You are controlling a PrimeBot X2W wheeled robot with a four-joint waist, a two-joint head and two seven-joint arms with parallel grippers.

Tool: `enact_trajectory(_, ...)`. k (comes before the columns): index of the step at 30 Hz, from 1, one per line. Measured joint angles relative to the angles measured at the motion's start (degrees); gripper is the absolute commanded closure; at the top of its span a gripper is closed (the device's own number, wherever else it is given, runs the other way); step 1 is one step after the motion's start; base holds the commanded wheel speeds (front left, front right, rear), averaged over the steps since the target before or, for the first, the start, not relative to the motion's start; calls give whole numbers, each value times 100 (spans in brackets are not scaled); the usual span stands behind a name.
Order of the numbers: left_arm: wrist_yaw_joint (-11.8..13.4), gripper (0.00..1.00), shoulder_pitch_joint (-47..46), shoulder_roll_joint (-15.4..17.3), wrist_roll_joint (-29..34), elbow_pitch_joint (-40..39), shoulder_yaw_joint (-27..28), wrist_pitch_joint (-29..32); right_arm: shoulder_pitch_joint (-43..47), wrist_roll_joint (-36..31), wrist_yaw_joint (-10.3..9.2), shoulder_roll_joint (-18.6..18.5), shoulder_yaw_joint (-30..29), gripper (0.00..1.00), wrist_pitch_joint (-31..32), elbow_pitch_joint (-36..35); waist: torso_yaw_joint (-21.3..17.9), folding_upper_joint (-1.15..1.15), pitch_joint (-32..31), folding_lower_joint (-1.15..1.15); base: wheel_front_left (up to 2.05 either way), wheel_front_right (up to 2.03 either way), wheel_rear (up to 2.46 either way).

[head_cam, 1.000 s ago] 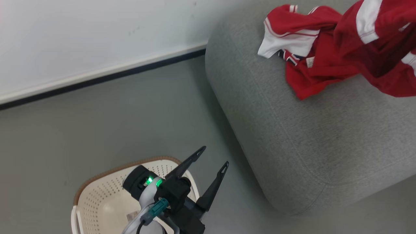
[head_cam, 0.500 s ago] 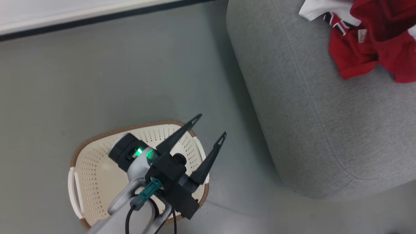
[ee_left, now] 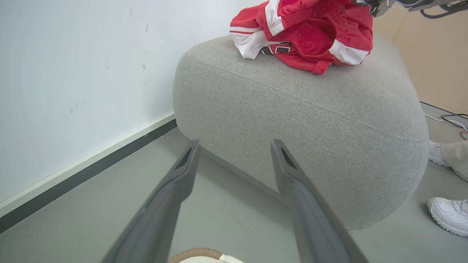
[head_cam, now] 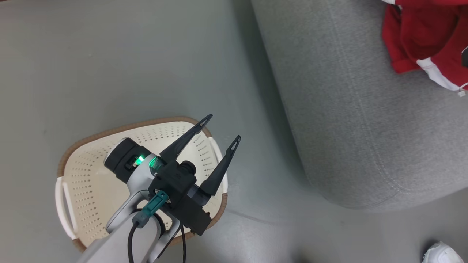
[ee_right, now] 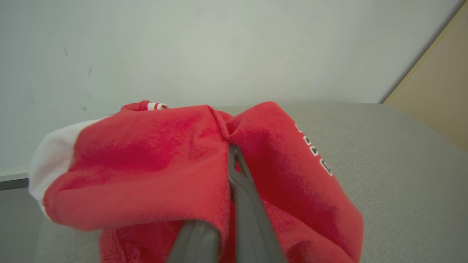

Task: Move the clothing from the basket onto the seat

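Note:
The red clothing (ee_left: 303,33) with white stripes lies bunched on top of the grey seat (ee_left: 310,120), at the upper right in the head view (head_cam: 420,36). My right gripper (ee_right: 234,157) is shut on a fold of the clothing (ee_right: 146,157), which drapes over its fingers above the seat (ee_right: 384,153); dark lettering shows on one side. My left gripper (head_cam: 224,127) stands open with nothing between its fingers, above the right end of the cream basket (head_cam: 109,129). The part of the basket's inside that shows holds no cloth. The left gripper (ee_left: 236,144) points toward the seat's side.
A white wall with a dark skirting strip runs behind the seat on the left. A person's white shoe (ee_left: 448,215) and trouser leg (ee_left: 453,157) are on the grey floor right of the seat, the shoe (head_cam: 440,254) also low right in the head view. A cable (ee_left: 453,122) lies farther back.
The head camera has tilted down, so the basket shows more fully and the clothing sits at the picture's top edge. The left gripper stays open over the basket.

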Motion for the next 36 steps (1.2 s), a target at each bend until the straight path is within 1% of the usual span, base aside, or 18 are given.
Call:
enact_trajectory(2, 0, 0, 1, -2, -2, 7, 1, 0, -2, 0, 36, 32, 4, 0, -24, 82, -70, 0, -21, 0, 0, 0, 0)
enact_trajectory(8, 1, 0, 84, -78, -115, 109, 34, -54, 41, 0, 307, 138, 79, 0, -108, 193, -209, -1, -224, -1, 0, 0, 0)
enact_trajectory(15, 105, 0, 256, -208, -402, 346, 182, -140, 720, -2, 477, 371, 250, 0, -114, 240, -325, -1, -616, -1, 0, 0, 0)
enact_trajectory(18, 122, 0, 371, -240, -456, 437, 220, -188, 1006, -13, 520, 452, 325, 0, -114, 241, -363, -1, -814, -1, 0, 0, 0)
enact_trajectory(22, 171, 0, 509, -256, -531, 480, 263, -218, 1265, -91, 557, 459, 400, 0, -114, 177, -397, -1, -1015, -1, 0, 0, 0)
enact_trajectory(26, 253, 0, 705, -263, -659, 492, 324, -263, 1623, -111, 583, 509, 439, 0, -115, 31, -438, -1, -1257, -2, 0, 0, 0)
enact_trajectory(32, 289, 0, 795, -307, -737, 528, 359, -311, 2068, -160, 599, 492, 453, 0, -114, -205, -489, -2, -1525, -2, 0, 0, 0)
enact_trajectory(36, 309, 0, 845, -389, -803, 621, 410, -380, 2197, -168, 620, 482, 427, 0, -114, -454, -492, -1, -1684, -2, 0, 0, 0)
